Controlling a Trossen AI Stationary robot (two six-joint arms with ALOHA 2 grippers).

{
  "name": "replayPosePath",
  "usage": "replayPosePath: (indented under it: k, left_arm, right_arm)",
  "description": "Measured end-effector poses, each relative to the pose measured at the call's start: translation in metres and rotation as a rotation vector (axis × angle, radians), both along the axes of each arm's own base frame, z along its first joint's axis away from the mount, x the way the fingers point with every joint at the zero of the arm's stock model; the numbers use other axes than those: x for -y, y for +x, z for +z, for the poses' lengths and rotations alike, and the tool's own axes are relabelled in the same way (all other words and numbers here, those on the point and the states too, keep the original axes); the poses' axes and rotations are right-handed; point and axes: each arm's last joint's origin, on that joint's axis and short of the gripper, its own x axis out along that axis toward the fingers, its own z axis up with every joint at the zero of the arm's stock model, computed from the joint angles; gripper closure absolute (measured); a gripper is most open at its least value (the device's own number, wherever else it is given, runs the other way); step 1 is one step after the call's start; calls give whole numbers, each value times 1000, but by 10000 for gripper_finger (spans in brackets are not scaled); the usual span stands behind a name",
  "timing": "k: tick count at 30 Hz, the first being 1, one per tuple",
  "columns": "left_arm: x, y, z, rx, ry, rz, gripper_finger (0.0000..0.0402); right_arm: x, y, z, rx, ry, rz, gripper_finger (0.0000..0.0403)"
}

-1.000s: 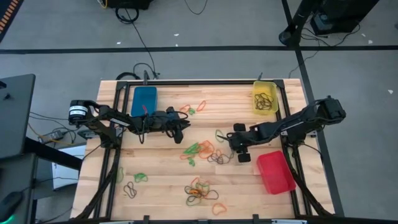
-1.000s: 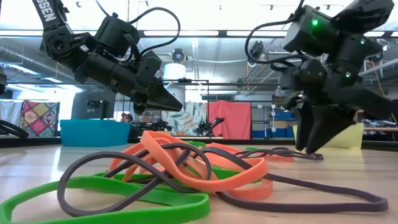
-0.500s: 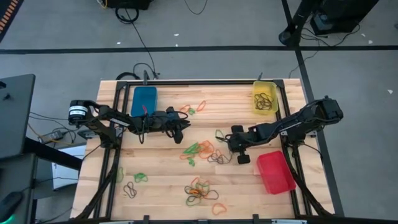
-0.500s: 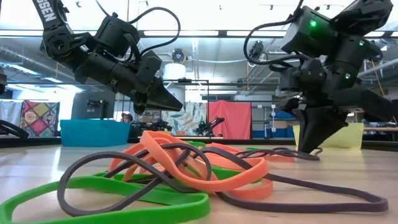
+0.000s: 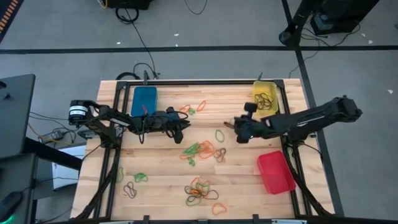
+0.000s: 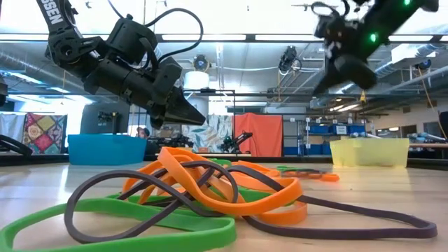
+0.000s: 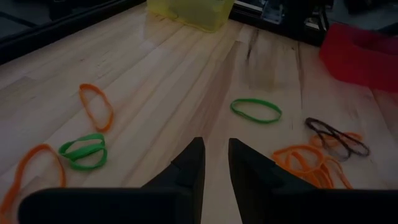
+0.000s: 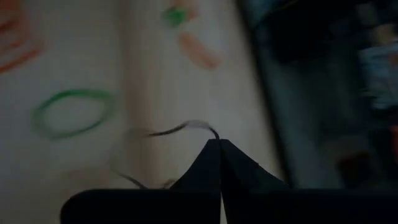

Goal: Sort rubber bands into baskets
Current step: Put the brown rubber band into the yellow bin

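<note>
Right gripper [image 5: 234, 124] lifted from the pile, clamping a dark rubber band [image 8: 163, 132], left gripper [image 5: 185, 126] unmoved (slightly parted)

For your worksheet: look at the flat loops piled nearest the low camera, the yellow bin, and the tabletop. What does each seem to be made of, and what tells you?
Flat orange, green and dark loops: probably rubber, matte; they bend and drape limply over one another.
Yellow rectangular bin: likely thin plastic, smooth; light seems to pass through its walls.
Pale tabletop: wood, apparently butcher-block planks with visible grain and seams, in a low-sheen finish.
</note>
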Motion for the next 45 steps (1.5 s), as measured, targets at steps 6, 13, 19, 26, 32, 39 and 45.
replayPosePath:
  k: [6, 13, 19, 26, 32, 39, 45]
  left_arm:
    - [0, -1, -2, -20, -3, -1, 326]
    - [0, -2, -4, -48, -7, 0, 326]
    - [0, -2, -5, -49, -7, 0, 326]
    - [0, -2, -5, -50, -11, 2, 326]
    - [0, -2, -5, -46, -26, 16, 326]
    - [0, -2, -5, -46, -25, 16, 326]
    - [0, -2, -5, -46, -25, 16, 326]
  right_arm:
    - [13, -17, 32, 74, -184, -125, 400]
    - [41, -42, 45, 32, -272, -300, 394]
    - [68, -56, 45, -8, -277, -470, 394]
    - [92, -68, 40, -60, -173, -556, 389]
    - [106, -82, 32, -29, 12, -661, 361]
    - [115, -96, 29, -44, 75, -781, 311]
    - [118, -98, 28, -21, 102, -800, 287]
